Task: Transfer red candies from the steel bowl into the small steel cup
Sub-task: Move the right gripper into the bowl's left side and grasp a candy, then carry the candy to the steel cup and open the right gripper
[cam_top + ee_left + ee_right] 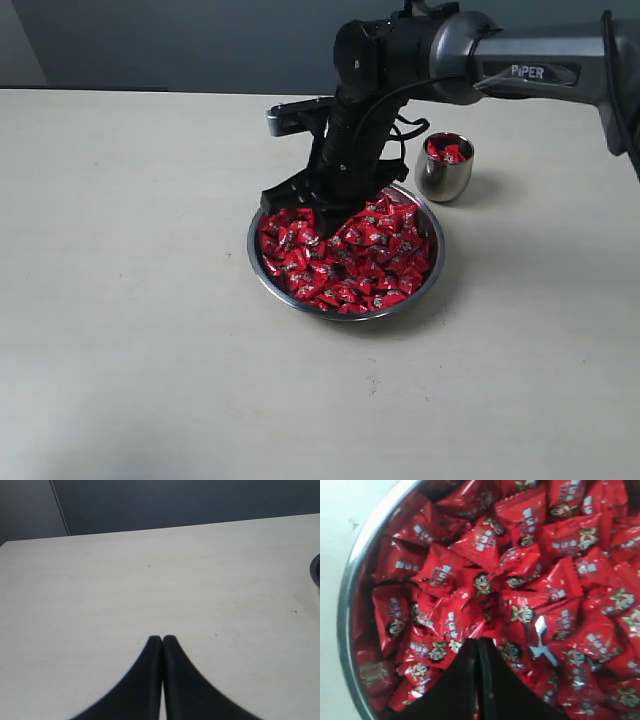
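1. We are working with the right gripper (320,222), which is moving with its tips above the red candies (365,258) at the far-left side of the steel bowl (345,317) in the exterior view. Its jaws are clenched flat together.
2. In the right wrist view we are seeing no wrapper clearly pinched between the tips. We are judging that the grip may be empty, or catching only a crimped edge.
3. To do this step well, we are advising a slow, straight lift and a check for a candy at the tips before swinging toward the cup. If nothing is coming up, reopening and biting across the middle of one candy looks safer.
4. The left gripper (162,638) is clenched too, grasping nothing, hovering over bare worktop (100,580).
5. The steel bowl is brimming with candies, heaped nearly to its rim.
6. The small steel cup (445,178) is standing upright just beside the bowl's far-right edge, already holding a few red candies near its mouth.
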`<action>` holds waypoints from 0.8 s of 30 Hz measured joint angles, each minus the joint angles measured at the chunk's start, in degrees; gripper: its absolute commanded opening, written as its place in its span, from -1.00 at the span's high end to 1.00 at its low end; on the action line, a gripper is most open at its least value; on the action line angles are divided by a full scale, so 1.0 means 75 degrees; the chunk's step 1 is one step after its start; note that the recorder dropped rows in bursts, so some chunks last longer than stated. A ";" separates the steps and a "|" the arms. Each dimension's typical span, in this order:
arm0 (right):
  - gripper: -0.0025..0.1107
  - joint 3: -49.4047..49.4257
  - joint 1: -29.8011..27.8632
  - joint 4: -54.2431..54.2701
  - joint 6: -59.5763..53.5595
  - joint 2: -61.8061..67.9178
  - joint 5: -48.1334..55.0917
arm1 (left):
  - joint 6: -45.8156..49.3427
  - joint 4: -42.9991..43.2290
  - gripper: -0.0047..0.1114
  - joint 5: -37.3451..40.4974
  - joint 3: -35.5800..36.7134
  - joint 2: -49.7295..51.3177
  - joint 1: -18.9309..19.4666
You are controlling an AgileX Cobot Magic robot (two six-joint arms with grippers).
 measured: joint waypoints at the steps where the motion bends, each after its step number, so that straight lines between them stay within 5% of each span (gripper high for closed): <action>1: 0.97 0.0000 0.0000 -0.0132 0.0000 -0.0064 0.0019 | 0.0000 0.0000 0.91 0.0000 0.0000 0.0000 0.0000; 14: 0.97 0.0000 -0.0301 -0.1222 0.0200 -0.0757 0.0424 | 0.0000 0.0000 0.91 0.0000 0.0000 0.0000 0.0000; 24: 0.97 0.0000 -0.1897 -0.1288 0.0261 -0.1039 0.0490 | 0.0000 0.0000 0.91 0.0000 0.0000 0.0000 0.0000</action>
